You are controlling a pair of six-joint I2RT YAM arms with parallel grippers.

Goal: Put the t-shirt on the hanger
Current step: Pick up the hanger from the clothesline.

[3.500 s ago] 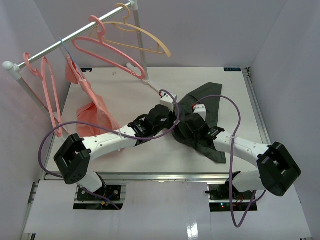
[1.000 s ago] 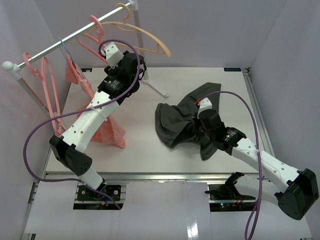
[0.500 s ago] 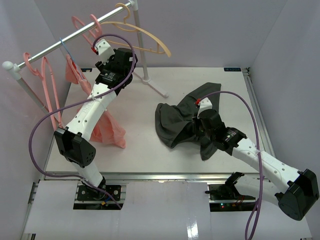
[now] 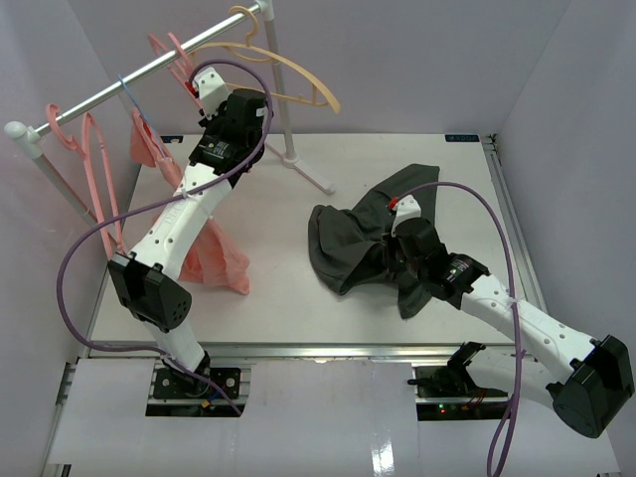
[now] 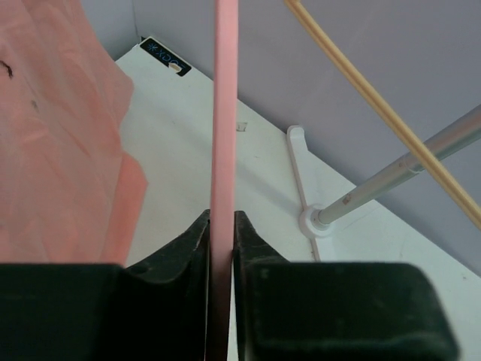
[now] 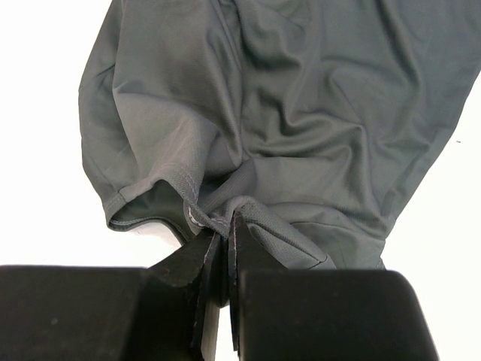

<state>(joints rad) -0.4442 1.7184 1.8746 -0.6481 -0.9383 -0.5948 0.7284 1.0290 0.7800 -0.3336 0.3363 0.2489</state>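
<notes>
The salmon-pink hanger (image 4: 162,45) is up at the clothes rail, and my left gripper (image 4: 204,99) is shut on it. In the left wrist view its pink bar (image 5: 224,135) runs straight up from between my closed fingers, with the left gripper (image 5: 222,222) clamped on it. The charcoal t-shirt (image 4: 343,243) lies crumpled on the table at centre right. My right gripper (image 4: 394,254) is shut on a fold near its stitched hem; the right wrist view shows the right gripper (image 6: 225,229) pinching the t-shirt (image 6: 301,113).
A tan-yellow hanger (image 4: 293,72) hangs on the metal rail (image 4: 109,94) and also shows in the left wrist view (image 5: 361,98). The rail's post (image 5: 406,169) and foot (image 4: 313,175) stand at the table's back. A salmon-pink garment (image 4: 204,253) and more pink hangers (image 4: 99,189) hang at left.
My left arm has left the table centre, risen to the rail and closed on the pink hanger. My right gripper has dragged the t-shirt slightly and now holds still.
</notes>
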